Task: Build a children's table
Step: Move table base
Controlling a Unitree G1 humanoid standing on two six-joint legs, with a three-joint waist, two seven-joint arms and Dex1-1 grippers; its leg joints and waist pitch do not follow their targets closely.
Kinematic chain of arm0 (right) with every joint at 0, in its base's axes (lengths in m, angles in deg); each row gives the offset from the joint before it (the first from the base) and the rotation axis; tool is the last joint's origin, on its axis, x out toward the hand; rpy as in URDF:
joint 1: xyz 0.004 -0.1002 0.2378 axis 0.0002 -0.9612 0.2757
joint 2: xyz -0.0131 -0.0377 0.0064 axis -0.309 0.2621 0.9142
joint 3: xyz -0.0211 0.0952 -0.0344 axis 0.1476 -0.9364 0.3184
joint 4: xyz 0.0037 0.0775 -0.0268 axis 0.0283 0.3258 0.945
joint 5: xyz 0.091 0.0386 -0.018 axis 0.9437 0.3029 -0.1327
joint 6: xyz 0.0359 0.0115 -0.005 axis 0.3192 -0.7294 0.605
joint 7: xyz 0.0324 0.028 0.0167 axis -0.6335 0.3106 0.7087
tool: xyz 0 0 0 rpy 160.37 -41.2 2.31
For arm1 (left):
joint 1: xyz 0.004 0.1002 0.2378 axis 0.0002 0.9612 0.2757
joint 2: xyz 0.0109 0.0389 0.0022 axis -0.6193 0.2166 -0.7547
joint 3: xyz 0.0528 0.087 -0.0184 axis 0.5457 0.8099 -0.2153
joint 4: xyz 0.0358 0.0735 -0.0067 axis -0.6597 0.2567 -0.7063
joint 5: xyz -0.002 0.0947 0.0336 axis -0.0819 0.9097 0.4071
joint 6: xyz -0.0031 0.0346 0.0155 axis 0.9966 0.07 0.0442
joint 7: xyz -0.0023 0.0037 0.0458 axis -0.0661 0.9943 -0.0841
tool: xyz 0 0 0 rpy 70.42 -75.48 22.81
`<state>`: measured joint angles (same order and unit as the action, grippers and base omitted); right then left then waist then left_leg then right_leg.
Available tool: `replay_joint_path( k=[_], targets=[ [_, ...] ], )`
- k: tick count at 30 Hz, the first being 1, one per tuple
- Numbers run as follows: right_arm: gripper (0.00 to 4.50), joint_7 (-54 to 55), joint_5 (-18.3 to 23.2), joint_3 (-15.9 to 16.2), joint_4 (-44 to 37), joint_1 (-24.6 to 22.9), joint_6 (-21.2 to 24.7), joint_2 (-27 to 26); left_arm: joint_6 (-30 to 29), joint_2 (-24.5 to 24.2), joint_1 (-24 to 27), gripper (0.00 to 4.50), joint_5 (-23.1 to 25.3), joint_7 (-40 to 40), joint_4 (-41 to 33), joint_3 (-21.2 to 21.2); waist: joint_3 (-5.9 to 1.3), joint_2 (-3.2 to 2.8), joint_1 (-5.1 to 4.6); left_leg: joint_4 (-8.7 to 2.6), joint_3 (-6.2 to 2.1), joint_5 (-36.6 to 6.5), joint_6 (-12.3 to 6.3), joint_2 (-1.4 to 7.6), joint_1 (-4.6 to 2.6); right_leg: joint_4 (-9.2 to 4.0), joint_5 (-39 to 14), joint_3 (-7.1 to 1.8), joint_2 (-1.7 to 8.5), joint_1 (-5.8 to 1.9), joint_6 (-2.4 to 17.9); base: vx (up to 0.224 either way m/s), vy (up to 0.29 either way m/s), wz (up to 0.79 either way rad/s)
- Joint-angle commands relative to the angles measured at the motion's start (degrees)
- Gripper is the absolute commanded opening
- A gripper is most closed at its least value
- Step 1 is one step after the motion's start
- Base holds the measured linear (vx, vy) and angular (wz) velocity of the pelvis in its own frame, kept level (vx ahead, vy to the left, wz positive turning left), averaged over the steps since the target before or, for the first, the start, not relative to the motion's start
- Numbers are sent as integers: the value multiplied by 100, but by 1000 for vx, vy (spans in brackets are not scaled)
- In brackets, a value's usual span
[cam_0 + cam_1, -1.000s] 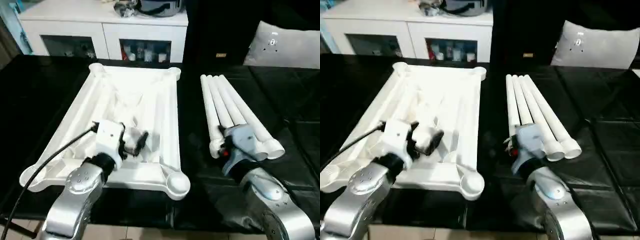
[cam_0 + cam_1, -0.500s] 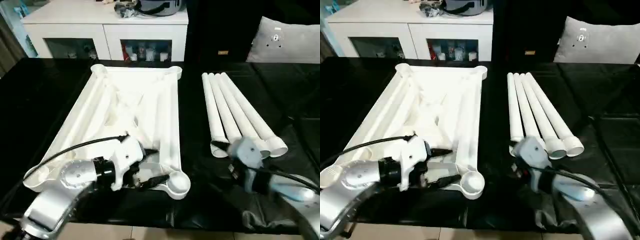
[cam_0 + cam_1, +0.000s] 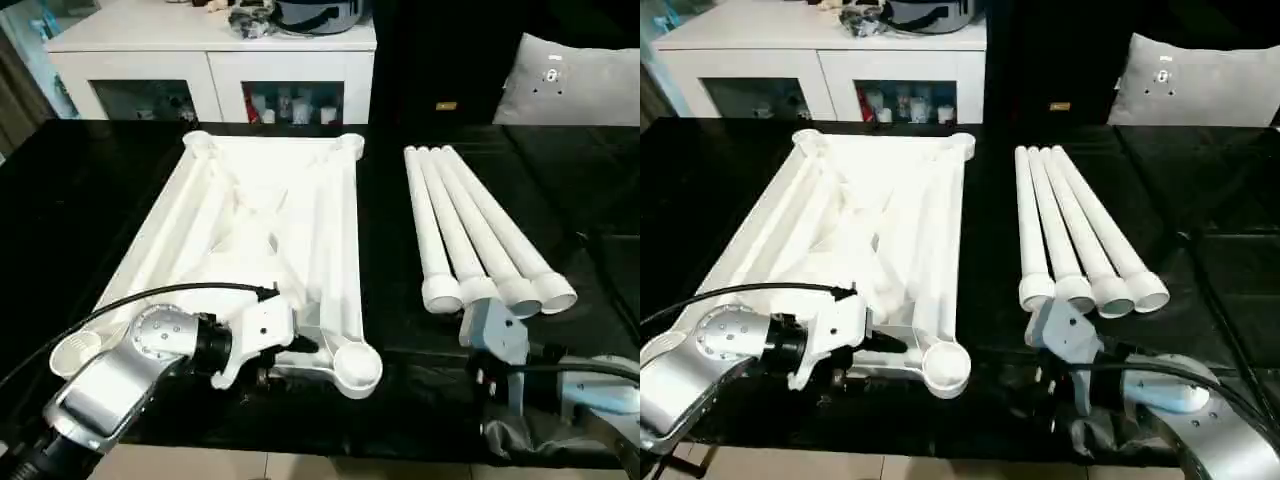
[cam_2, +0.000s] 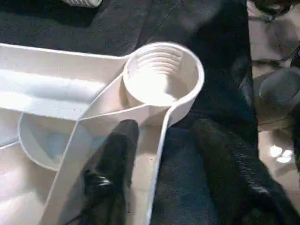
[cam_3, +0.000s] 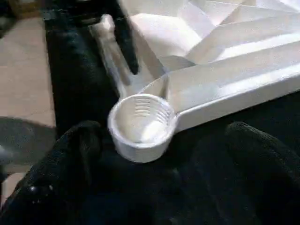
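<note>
The white table top (image 3: 265, 215) lies ribbed side up on the black desk (image 3: 90, 190), at about 11 o'clock from where the robot stands. The four legs (image 3: 470, 225) lie side by side at about 1 o'clock, well apart from the top, their wide open ends toward the robot.

The left gripper (image 4: 161, 150) is at the near edge of the top. In the left wrist view one black finger rests inside the rim and the other outside it, so the jaws are spread across the rim wall just beside the near right corner socket (image 4: 161, 77). I cannot tell if they have closed on it yet. The right gripper (image 5: 159, 154) hangs low over the desk at 2 o'clock, its two fingers spread wide with nothing between them, looking at that same socket.

To do this step well, I would say the left gripper should pinch the rim firmly and keep the top from sliding. The right gripper should then fetch the nearest leg and bring its end square to the threaded socket.

Count: one top, four corner sockets, four legs, none fitted. One grey cushion (image 3: 565, 85) sits at 2 o'clock, and a white cabinet (image 3: 200, 60) at 12.
</note>
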<state>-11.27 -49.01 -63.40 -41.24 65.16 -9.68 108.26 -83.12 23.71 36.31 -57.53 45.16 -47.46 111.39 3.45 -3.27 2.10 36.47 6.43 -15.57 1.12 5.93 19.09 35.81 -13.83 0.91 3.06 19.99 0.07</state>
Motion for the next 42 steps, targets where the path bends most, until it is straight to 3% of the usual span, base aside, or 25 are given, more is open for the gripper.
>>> replay_joint_path(
  k=[1, 11, 13, 16, 18, 22, 23, 25, 26, 27, 32, 33, 35, 37, 38, 39, 42],
  targets=[
    [450, -131, 90, 4, -146, 16, 46, 59, 130, -99, -119, 190, 252, 112, 195, 139, -228, 37, 25, -547, -227, -357, -554, 618, 76, -416, -439, -300, 595, -207, 1624, 0, 0, 0],
    [450, -98, 133, 39, -180, -4, 120, 43, 455, 53, -297, 125, 691, -2, 621, 354, -198, 71, 18, -572, -230, -449, -500, 633, 84, -441, -542, -312, 613, -195, 1626, 0, 0, 0],
    [450, -88, 148, 9, -188, -26, 128, 33, 471, 94, -297, 92, 693, -43, 659, 330, -195, 64, 15, -573, -229, -445, -500, 633, 91, -438, -523, -313, 617, -196, 1631, 0, 0, 0],
    [450, -36, 166, -45, -135, -23, 147, -29, 618, 476, -357, 89, 613, -356, 941, 135, -186, 72, 17, -575, -221, -533, -479, 637, 77, -453, -643, -311, 616, -182, 1656, 0, 0, 0],
    [450, 2, 153, -42, -88, 0, 147, -45, 652, 620, -411, 53, 627, -481, 1107, 106, -189, 88, 40, -583, -218, -595, -451, 650, 89, -466, -750, -324, 638, -194, 1648, 0, 0, 0],
    [450, 242, 61, -65, 111, 150, 216, -158, 690, 886, -615, 43, 819, -712, 1574, 158, -181, 109, 32, -593, -217, -553, -454, 635, 90, -486, -834, -323, 626, -177, 1570, 0, 0, 0],
    [450, 332, 7, -78, 172, 194, 227, -196, 699, 937, -655, 18, 848, -765, 1652, 163, -184, 111, 17, -590, -217, -515, -428, 633, 97, -479, -830, -320, 631, -179, 1564, 0, 0, 0],
    [450, 512, -89, -117, 291, 276, 239, -284, 723, 1029, -718, 13, 875, -836, 1763, 158, -198, 121, -6, -577, -223, -378, -417, 624, 109, -462, -655, -316, 632, -193, 1575, 0, 0, 0],
    [450, 696, 99, -300, 406, 398, 364, -511, 651, 1116, -766, 9, 880, -883, 1824, 116, -229, 131, -11, -555, -215, -200, -446, 620, 115, -443, -433, -317, 638, -216, 1570, 0, 0, 0],
    [450, 736, 261, -406, 405, 452, 425, -620, 640, 1142, -780, 4, 893, -883, 1849, 104, -235, 119, -28, -549, -216, -55, -507, 608, 116, -423, -221, -306, 638, -213, 1627, 0, 0, 0],
    [450, 904, 240, -422, 389, 552, 469, -717, 669, 1128, -771, 4, 876, -814, 1811, 114, -335, 121, 12, -442, -185, 809, -792, 594, 134, -304, 945, -279, 612, -216, 1703, 0, 0, 0],
    [450, 1033, 145, -403, 420, 605, 442, -772, 694, 1130, -760, 4, 862, -764, 1784, 119, -338, 154, 16, -433, -177, 942, -878, 594, 158, -278, 1135, -269, 610, -210, 1723, 0, 0, 0],
    [450, 1432, -244, -324, 521, 792, 296, -955, 866, 1112, -710, 4, 831, -625, 1691, 158, -302, 187, -6, -458, -166, 782, -896, 588, 167, -315, 796, -249, 605, -187, 1715, 0, 0, 0],
    [450, 1894, -512, -319, 629, 1028, 476, -1167, 909, 1121, -663, 4, 806, -598, 1606, 165, -283, 187, -14, -483, -162, 556, -774, 602, 145, -346, 298, -253, 612, -168, 1700, 0, 0, 0],
    [450, 2362, -600, -355, 715, 1330, 991, -1385, 861, 1151, -630, 4, 761, -628, 1527, 128, -274, 161, -41, -500, -161, 464, -686, 596, 122, -352, 109, -249, 590, -143, 1720, 0, 0, 0],
    [450, 2691, -563, -413, 763, 1562, 1557, -1537, 813, 1166, -609, 4, 682, -629, 1460, 71, -280, 171, -42, -501, -162, 484, -622, 594, 108, -344, 83, -257, 578, -157, 1710, 0, 0, 0],
    [450, 2989, -449, -470, 940, 1976, 2188, -1750, 729, 1191, -583, 29, 538, -651, 1345, -52, -321, 130, -27, -466, -151, 814, -550, 576, 88, -283, 533, -263, 569, -153, 1732, 0, 0, 0]
  ],
)
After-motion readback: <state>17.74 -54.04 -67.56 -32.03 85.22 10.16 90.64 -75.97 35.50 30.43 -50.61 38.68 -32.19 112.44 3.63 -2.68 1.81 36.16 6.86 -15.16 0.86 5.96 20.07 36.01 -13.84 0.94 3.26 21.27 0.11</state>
